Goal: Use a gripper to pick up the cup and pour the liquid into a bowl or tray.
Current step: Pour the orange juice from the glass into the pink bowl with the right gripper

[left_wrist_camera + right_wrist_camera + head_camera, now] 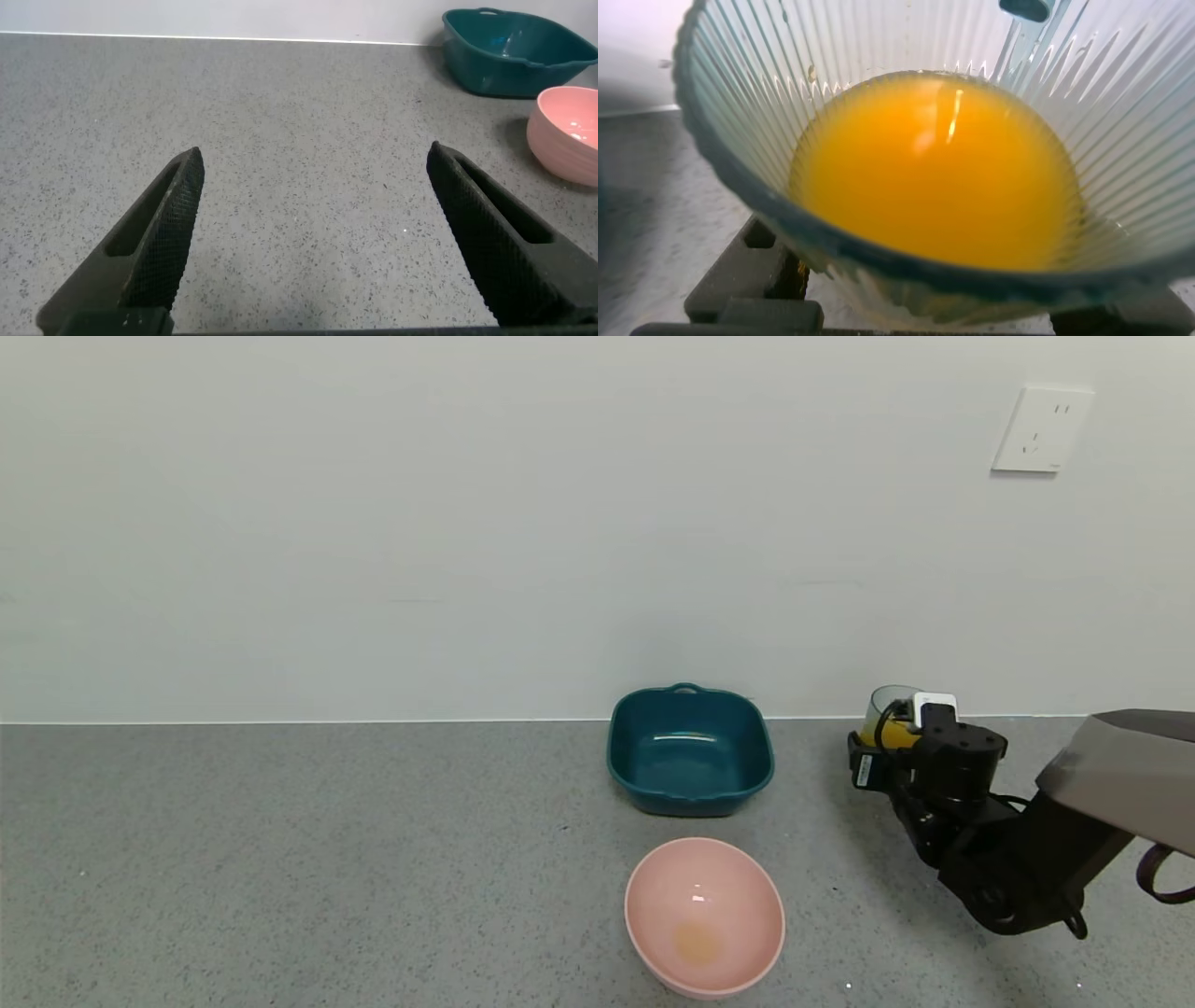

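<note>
The ribbed blue-grey cup (887,705) is held upright off the counter at the far right near the wall, holding orange liquid (885,734). My right gripper (882,747) is round it from the near side. In the right wrist view the cup (738,131) fills the frame with the liquid (938,168) inside, and the right gripper (924,303) has its fingers (738,280) against the cup's lower sides, shut on it. The pink bowl (738,887) sits at the front centre with a faint orange smear at its bottom. My left gripper (313,154) is open and empty over bare counter.
A dark teal square dish (689,751) with a loop handle stands behind the pink bowl, near the wall. Both show at the edge of the left wrist view, the dish (514,51) and the bowl (565,131). The grey speckled counter (280,859) stretches left. A wall socket (1041,429) is above.
</note>
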Action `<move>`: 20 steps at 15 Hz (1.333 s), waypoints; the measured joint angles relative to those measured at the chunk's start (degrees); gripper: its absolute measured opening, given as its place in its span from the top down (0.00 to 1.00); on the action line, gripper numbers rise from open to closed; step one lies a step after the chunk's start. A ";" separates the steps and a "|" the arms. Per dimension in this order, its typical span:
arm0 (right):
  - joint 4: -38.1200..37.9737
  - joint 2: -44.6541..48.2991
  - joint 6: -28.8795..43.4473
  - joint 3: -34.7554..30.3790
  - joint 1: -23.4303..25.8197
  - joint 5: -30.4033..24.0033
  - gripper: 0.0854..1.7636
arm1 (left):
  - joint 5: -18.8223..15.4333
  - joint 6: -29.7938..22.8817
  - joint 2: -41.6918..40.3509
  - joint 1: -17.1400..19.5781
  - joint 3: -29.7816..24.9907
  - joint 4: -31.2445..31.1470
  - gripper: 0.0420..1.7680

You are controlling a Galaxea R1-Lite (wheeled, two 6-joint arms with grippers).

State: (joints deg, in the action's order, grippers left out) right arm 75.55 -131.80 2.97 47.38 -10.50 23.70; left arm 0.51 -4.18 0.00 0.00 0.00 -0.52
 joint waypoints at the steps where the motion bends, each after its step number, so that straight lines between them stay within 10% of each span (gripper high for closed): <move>1: -1.27 1.46 -0.02 -0.56 -0.77 -0.02 0.24 | 0.01 0.00 0.00 0.00 0.00 0.00 0.03; 20: -13.17 22.27 -3.50 -10.86 -17.51 0.50 0.24 | 0.01 0.00 0.00 0.00 0.00 0.00 0.03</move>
State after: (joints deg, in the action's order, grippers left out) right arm 62.38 -109.53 -0.52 36.52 -28.00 24.20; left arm 0.52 -4.18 0.00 0.00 0.00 -0.52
